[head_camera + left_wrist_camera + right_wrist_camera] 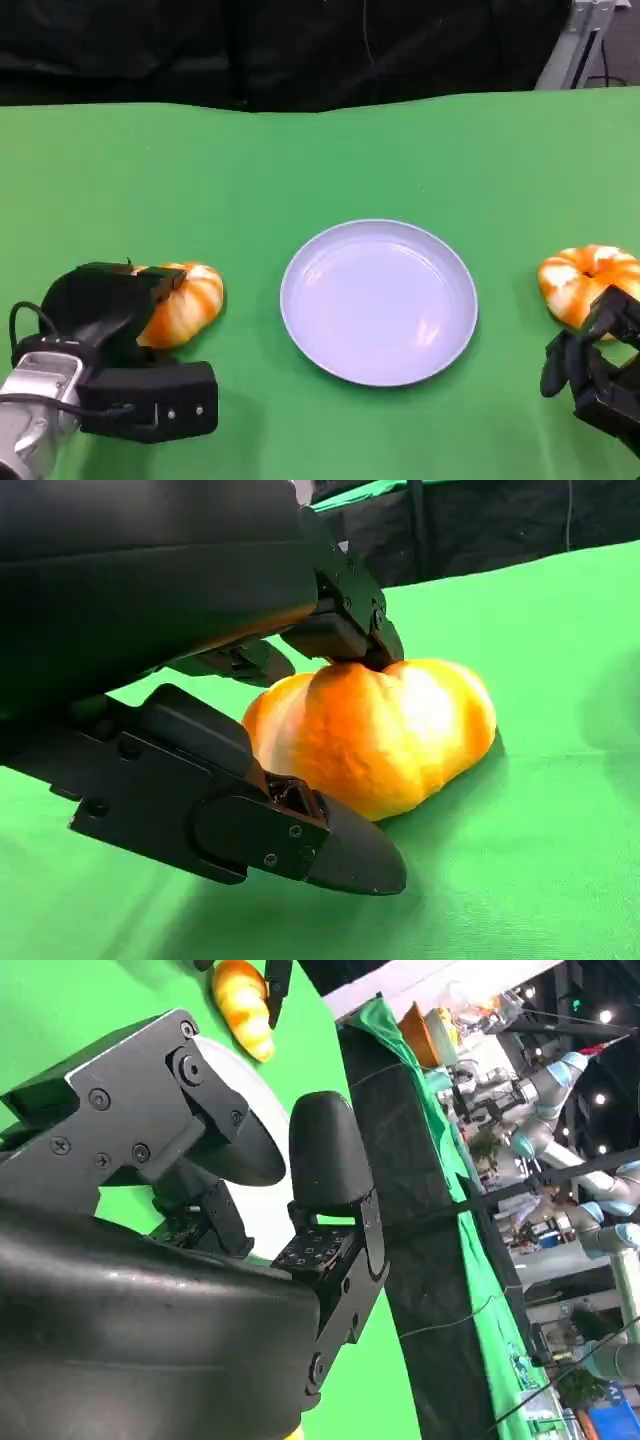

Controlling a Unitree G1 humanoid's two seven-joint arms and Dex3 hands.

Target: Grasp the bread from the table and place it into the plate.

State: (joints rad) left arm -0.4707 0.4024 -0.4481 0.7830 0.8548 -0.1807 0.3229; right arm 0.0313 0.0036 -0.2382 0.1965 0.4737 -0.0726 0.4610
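While the plate (378, 300) lies bare at the middle of the green table (300, 160), the bread (185, 302) nearest the left hand (120, 370) still sits on the cloth, well to the left of the plate. That hand is still open around it: in the left wrist view one finger presses on top of the loaf (375, 735) and another reaches under its near side, so I judge it a grasp not yet formed, with the bread's base not yet lifted off the table.

A second bread (585, 280) lies on the far side of the plate, to its right, with the right hand (595, 375) just beside its near edge. Its fingers look loosely curled and hold nothing that I can see; whether it is truly clenched or released I cannot tell. In the right wrist view the plate shows as a pale sliver behind the fingers, with the first bread (243, 1005) beyond it.

As to progress, nothing is in the plate: the first grasp is not yet made, and the lift, carry and release remain, likely for the second bread too.

Past the plate, the green cloth ends at a black curtain (250, 50). The right wrist view shows a lit workshop with other robot arms (545, 1090) beyond the table's edge.
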